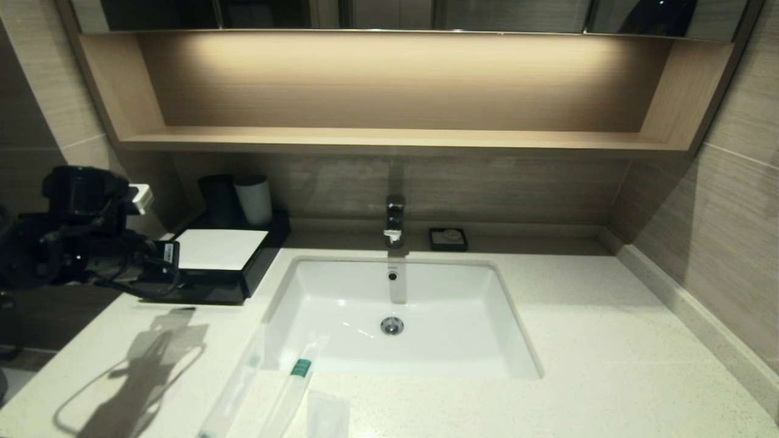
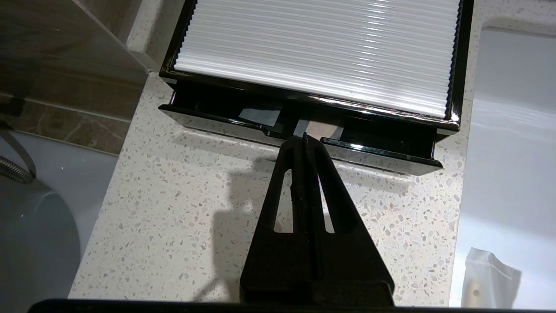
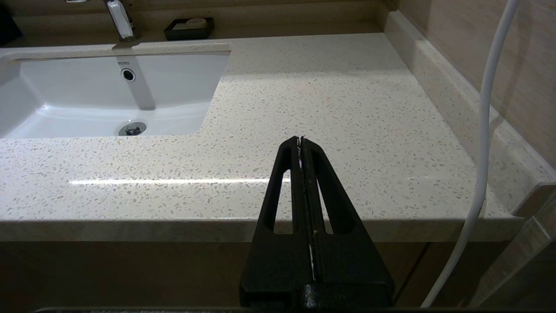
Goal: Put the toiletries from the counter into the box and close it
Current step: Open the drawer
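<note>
Head view: speckled cream worktop (image 1: 608, 340) with sunken basin (image 1: 341, 292); black box (image 1: 243, 280) at centre left, left arm beside it; clear sachets (image 1: 292, 389) at bottom centre.
Left wrist view: left gripper (image 2: 305, 138), pressed closed, tips at the notch of the box's partly open drawer (image 2: 373, 154).
Right wrist view: right gripper (image 3: 300, 140), closed and empty, over bare worktop.

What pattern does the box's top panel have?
White with fine parallel ridges on the top panel; clearest in the left wrist view.
</note>
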Available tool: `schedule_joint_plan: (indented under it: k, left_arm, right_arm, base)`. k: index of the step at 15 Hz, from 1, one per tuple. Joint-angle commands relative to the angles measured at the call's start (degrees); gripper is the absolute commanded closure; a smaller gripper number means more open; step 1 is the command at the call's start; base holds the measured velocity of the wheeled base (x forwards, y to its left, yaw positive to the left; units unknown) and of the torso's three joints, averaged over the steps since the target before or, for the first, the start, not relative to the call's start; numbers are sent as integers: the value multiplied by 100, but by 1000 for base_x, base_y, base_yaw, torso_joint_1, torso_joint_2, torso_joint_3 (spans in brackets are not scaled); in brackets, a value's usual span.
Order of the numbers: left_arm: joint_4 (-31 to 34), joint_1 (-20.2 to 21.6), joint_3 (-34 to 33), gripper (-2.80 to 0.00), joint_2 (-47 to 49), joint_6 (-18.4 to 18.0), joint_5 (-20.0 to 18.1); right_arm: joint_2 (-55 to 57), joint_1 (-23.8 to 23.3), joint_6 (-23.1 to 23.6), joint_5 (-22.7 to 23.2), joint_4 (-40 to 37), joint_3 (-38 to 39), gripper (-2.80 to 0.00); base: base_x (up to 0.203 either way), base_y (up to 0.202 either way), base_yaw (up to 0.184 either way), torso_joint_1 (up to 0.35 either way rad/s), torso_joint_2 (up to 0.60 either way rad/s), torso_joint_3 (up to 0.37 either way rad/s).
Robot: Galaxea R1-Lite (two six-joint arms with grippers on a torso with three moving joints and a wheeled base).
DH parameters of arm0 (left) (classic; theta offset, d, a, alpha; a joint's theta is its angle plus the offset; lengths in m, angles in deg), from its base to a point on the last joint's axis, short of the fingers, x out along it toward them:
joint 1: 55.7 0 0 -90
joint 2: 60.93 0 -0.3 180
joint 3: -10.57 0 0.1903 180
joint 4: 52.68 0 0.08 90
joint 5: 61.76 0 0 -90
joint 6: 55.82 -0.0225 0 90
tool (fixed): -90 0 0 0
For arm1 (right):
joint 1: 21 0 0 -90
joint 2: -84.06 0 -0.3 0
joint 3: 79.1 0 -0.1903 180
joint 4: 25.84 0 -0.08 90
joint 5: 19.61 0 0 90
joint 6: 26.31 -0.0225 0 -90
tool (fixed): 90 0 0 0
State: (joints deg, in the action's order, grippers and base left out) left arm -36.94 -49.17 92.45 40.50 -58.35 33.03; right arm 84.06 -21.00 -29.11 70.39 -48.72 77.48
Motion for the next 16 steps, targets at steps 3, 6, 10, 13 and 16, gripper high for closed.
schedule_joint_plan:
  k: [3,6,10,13,16]
  left_arm:
    - [-463,6,-154,0,321,-10,25]
    - [-662,12,-244,0,393,-1,21]
    - [-852,15,-460,0,453,17,-22]
    - [-1637,15,-906,0,500,21,-25]
    - [-2534,15,-1339,0,541,29,-22]
  right_arm:
    - [9,0,-1,0,4,-4,0]
    - [9,0,-1,0,4,-3,0]
    - [9,0,-1,0,4,4,0]
    - [9,0,-1,0,4,5,0]
    - [9,0,-1,0,4,5,0]
  base:
    - [0,0,0,0,0,0]
    - [0,0,0,0,0,0]
    - [0,0,0,0,0,0]
    - [0,0,0,0,0,0]
    - [0,0,0,0,0,0]
